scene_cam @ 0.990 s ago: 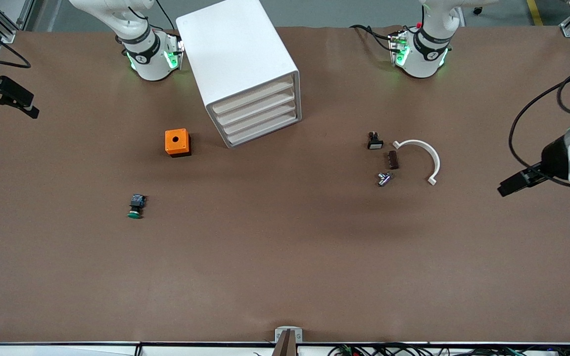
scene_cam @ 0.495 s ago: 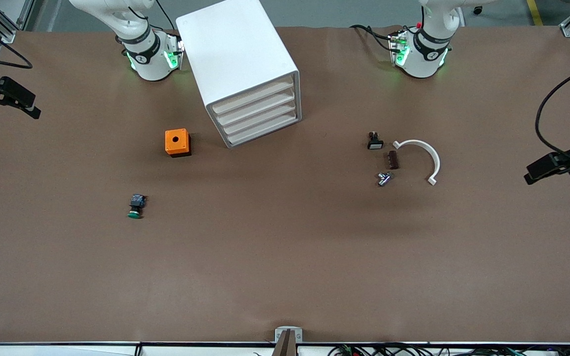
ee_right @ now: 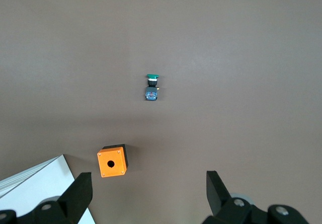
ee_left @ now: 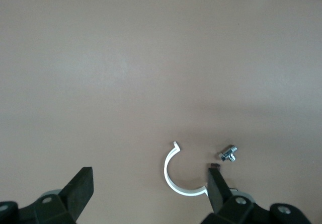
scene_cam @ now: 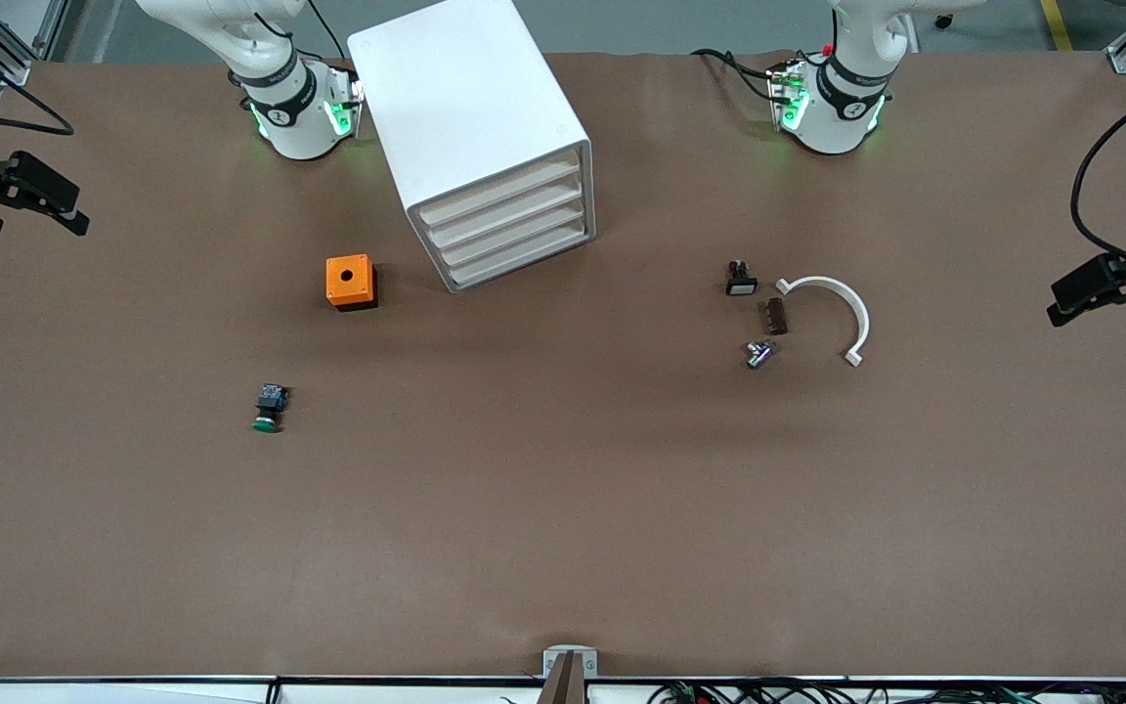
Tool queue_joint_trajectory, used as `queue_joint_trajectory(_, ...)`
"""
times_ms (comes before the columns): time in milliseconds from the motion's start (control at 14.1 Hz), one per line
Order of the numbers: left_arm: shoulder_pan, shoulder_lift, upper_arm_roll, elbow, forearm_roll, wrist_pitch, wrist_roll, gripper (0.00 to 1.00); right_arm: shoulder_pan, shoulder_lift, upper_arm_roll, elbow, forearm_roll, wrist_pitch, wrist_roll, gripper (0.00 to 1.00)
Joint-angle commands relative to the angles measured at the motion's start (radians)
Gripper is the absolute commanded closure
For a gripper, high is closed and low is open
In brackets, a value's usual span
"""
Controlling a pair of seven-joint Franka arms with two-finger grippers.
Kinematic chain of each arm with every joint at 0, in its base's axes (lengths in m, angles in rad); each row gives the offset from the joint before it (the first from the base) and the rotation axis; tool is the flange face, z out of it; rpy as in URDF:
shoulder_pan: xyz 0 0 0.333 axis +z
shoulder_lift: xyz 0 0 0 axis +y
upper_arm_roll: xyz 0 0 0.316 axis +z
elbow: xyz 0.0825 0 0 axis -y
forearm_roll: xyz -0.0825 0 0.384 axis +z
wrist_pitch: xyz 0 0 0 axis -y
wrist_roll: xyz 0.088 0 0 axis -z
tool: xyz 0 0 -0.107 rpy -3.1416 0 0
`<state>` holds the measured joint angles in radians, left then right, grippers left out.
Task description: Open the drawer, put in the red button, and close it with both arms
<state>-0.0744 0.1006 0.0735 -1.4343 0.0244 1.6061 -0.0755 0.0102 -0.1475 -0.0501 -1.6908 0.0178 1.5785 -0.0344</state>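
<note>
The white drawer cabinet (scene_cam: 485, 137) stands between the two arm bases, and all of its drawers (scene_cam: 509, 230) are shut. No red button shows in any view. My left gripper (scene_cam: 1105, 308) hangs open and empty over the left arm's end of the table; in the left wrist view (ee_left: 149, 177) it has bare table, a white arc, a metal fitting and the edge of a dark block under it. At the right arm's end, my right gripper (scene_cam: 35, 227) hovers open over the table's edge. In the right wrist view (ee_right: 146, 183) nothing sits between its fingers.
A green-capped switch (scene_cam: 268, 409) (ee_right: 151, 88) lies nearer the front camera than an orange box (scene_cam: 351, 282) (ee_right: 111, 161). Toward the left arm's end lie a white curved clip (scene_cam: 832, 313) (ee_left: 176, 176), a brown block (scene_cam: 776, 316), a metal fitting (scene_cam: 758, 354) (ee_left: 229, 153) and a small black part (scene_cam: 741, 279).
My left gripper has drawn back toward the left arm's end of the table and its white wrist has left the front view. The right gripper has shifted only slightly.
</note>
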Motion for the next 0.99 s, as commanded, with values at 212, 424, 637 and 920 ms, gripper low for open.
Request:
queue_joint_trajectory(212, -0.151, -0.139, 0.126, -0.135, 0.011, -0.002, 0.016, 0.0, 0.005, 0.011, -0.004, 0.03, -0.018, -0.011, -0.005, 0.0)
queue_joint_trajectory(424, -0.153, -0.177, 0.127, -0.19, 0.011, 0.021, 0.017, 0.0, 0.008, 0.011, -0.004, 0.03, -0.016, -0.011, -0.005, 0.0)
queue_joint_trajectory(637, -0.151, -0.199, 0.127, -0.227, 0.012, 0.058, 0.032, 0.0, 0.008, 0.011, -0.004, 0.03, -0.018, -0.011, -0.005, 0.0)
queue_joint_trajectory(920, -0.15, -0.206, 0.127, -0.221, 0.023, 0.029, 0.048, 0.0, 0.008, 0.011, -0.004, 0.03, -0.018, -0.011, -0.005, 0.0)
